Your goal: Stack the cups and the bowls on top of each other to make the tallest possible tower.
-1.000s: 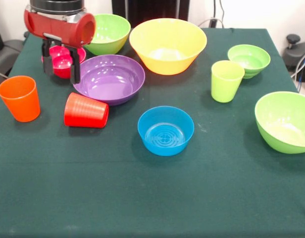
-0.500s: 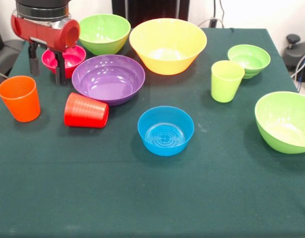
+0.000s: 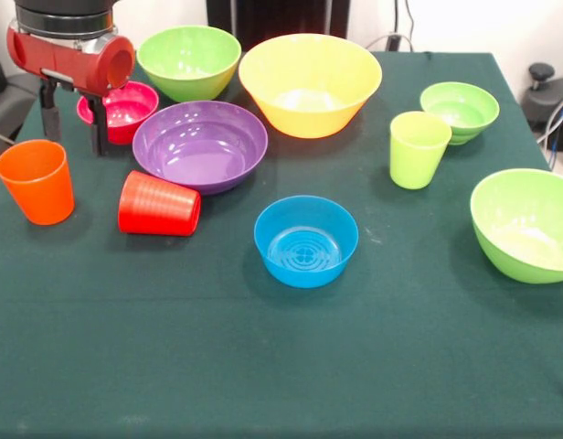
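With its empty jaws spread apart, the gripper [image 3: 71,119] is hanging just above the table beside the magenta bowl [image 3: 120,110], the orange cup [image 3: 37,180] standing mouth-up just below and to one side of the jaws and the red cup [image 3: 159,204] lying tipped over a little farther off toward the purple bowl [image 3: 201,144]. The red cup's long axis is running flat along the table, its mouth facing left. If the jaws come down carelessly, they are risking clipping the magenta bowl's rim, or sending that loose red cup rolling.
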### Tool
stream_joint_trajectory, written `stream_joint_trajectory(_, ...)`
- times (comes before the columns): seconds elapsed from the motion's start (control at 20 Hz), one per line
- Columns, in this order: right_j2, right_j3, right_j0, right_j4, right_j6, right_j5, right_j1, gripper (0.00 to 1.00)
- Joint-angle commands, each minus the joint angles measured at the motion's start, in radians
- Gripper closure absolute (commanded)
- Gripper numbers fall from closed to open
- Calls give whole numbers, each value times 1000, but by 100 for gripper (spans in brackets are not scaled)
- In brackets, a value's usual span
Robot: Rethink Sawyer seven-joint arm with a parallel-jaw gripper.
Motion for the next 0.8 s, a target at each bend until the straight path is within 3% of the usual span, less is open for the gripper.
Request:
stream_joint_trajectory(0.05,102,20,-1,-92,-240,26,94,0)
stream_joint_trajectory(0.8,133,-12,-30,-140,-238,6,143,0)
